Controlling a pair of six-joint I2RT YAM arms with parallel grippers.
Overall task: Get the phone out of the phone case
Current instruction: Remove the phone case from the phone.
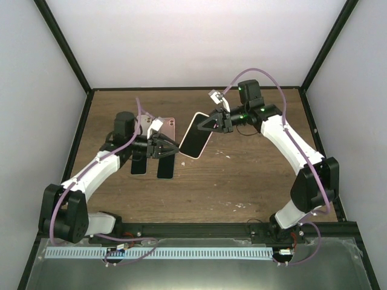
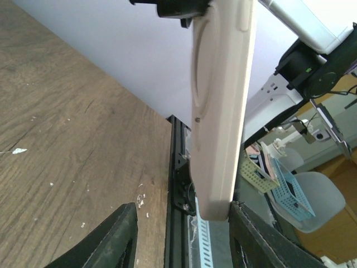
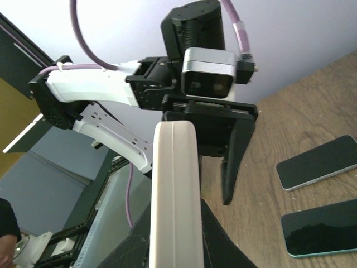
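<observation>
The phone in its cream case (image 1: 196,136) is held up off the table, tilted, with its dark screen facing the top camera. My right gripper (image 1: 213,124) is shut on its upper end; in the right wrist view the case (image 3: 175,190) stands edge-on between the dark fingers (image 3: 220,240). My left gripper (image 1: 168,147) is open at the phone's lower end. In the left wrist view the case's end (image 2: 220,139) hangs between the spread fingers (image 2: 109,240), close to the right finger and apart from the left one.
Two dark phones (image 1: 140,164) (image 1: 166,167) lie flat on the wooden table (image 1: 242,181) below my left gripper; they also show in the right wrist view (image 3: 318,162) (image 3: 321,226). A pink phone or case (image 1: 169,127) lies behind my left wrist.
</observation>
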